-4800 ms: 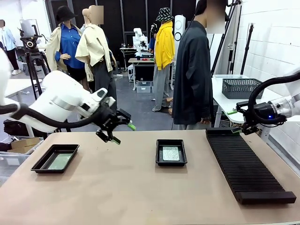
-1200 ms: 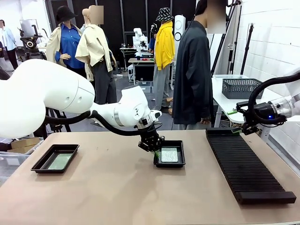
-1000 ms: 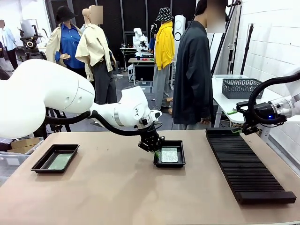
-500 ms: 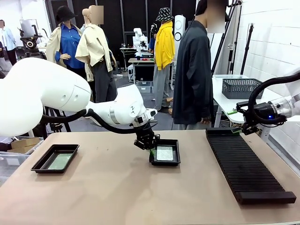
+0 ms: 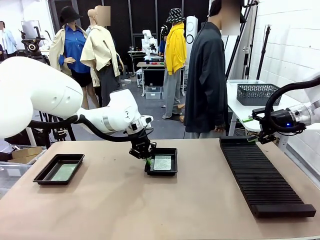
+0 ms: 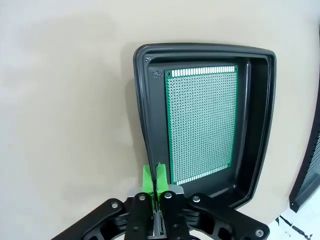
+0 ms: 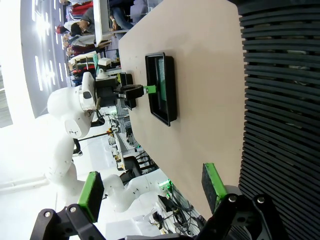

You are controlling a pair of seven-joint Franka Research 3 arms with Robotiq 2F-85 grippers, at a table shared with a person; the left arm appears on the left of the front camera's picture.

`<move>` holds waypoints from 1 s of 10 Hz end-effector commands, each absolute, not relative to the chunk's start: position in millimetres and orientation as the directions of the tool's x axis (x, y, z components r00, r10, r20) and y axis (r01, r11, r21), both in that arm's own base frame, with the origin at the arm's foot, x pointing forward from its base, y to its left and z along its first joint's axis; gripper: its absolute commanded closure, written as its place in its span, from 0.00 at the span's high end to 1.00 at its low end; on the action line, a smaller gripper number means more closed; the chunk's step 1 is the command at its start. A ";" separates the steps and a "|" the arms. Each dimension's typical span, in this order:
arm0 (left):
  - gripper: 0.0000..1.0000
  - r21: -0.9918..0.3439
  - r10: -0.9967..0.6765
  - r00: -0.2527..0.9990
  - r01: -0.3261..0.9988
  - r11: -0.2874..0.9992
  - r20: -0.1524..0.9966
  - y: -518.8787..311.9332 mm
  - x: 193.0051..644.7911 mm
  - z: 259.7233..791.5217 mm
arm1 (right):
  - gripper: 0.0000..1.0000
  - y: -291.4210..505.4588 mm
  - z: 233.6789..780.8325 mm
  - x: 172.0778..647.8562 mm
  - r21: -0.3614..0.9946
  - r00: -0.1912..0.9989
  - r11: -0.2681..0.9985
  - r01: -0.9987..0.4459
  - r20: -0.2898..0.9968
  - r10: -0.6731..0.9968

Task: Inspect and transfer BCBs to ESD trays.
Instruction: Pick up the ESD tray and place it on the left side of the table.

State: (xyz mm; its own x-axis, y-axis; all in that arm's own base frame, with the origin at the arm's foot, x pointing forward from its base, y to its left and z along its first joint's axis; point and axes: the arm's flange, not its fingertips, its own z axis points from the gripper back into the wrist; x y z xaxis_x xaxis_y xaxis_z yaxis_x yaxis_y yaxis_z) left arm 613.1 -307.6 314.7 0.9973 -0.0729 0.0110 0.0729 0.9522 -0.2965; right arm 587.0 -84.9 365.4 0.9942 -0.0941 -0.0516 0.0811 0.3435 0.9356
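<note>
A black ESD tray (image 5: 161, 173) lies mid-table with a green BCB (image 5: 162, 162) flat on its floor. My left gripper (image 5: 148, 161) is shut on this tray's left rim. In the left wrist view the green pads of that gripper (image 6: 154, 182) pinch the thin rim (image 6: 142, 100), beside the perforated board (image 6: 202, 125). A second ESD tray (image 5: 50, 183) at the table's left holds another BCB (image 5: 65, 172). My right gripper (image 5: 260, 131) hangs open and holds nothing, above the far end of the ribbed rack. The right wrist view shows its jaws (image 7: 152, 187) spread wide, with the gripped tray (image 7: 167, 90) farther off.
A long black ribbed rack (image 5: 264, 175) runs down the table's right side. A person in a dark coat (image 5: 207, 75) stands at the far edge. A black mesh basket (image 5: 257, 93) sits on a side table behind the right arm. The near half of the table is bare except for the rack.
My left gripper has dragged the middle tray, with its board, leftward along the table. The right arm has not moved.
</note>
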 end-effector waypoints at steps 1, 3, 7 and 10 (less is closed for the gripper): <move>0.00 -0.324 -0.089 0.996 0.089 0.942 0.017 -277.8 592.8 318.8 | 1.00 -82.3 366.2 588.5 0.933 0.992 0.347 0.097 -0.064 -0.106; 0.00 -0.328 -0.087 0.996 0.094 0.940 0.036 -247.1 580.6 324.5 | 1.00 -82.3 366.2 588.5 0.933 0.992 0.347 0.097 -0.064 -0.106; 0.00 -0.293 -0.053 0.996 0.071 0.953 0.071 -200.3 567.2 323.9 | 1.00 -82.3 366.2 588.5 0.933 0.992 0.347 0.097 -0.064 -0.106; 0.00 -0.257 -0.033 0.997 0.050 0.965 0.067 -167.8 559.6 318.8 | 1.00 -82.3 366.2 588.5 0.933 0.992 0.347 0.097 -0.064 -0.106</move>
